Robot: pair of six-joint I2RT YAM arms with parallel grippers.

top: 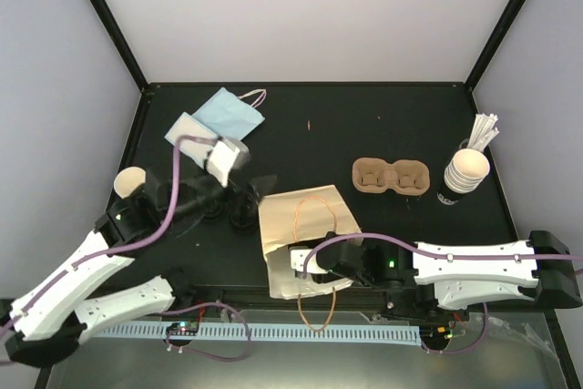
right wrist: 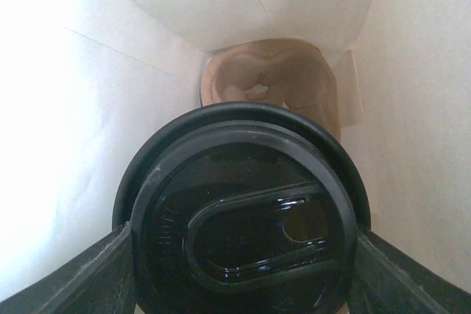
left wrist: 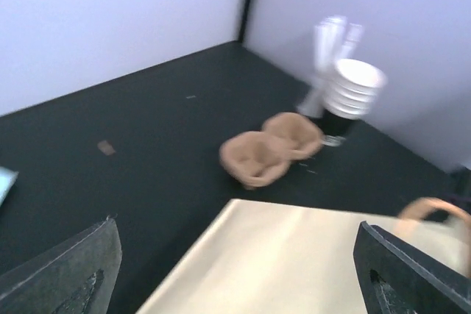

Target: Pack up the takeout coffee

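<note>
A small cream paper cup stands at the table's far left, behind my left arm. My left gripper [top: 255,190] hovers at the left edge of the open beige paper bag [top: 305,239]. In the left wrist view this gripper [left wrist: 235,284] is wide open over the bag [left wrist: 294,262] with nothing between its fingers. My right gripper [top: 308,266] reaches into the bag. Inside the bag [right wrist: 88,145], the right gripper [right wrist: 243,255] is shut on the takeout coffee's black lid [right wrist: 243,218]; the cup under the lid is hidden. A brown pulp carrier [right wrist: 265,71] lies at the bag's far end.
Another brown two-cup carrier [top: 390,176] [left wrist: 268,148] sits right of centre. A stack of cups with white sticks [top: 465,172] [left wrist: 353,90] stands by the right wall. Pale blue and white flat items [top: 223,116] lie at the back left. Orange bag handles [top: 317,216] loop over the bag.
</note>
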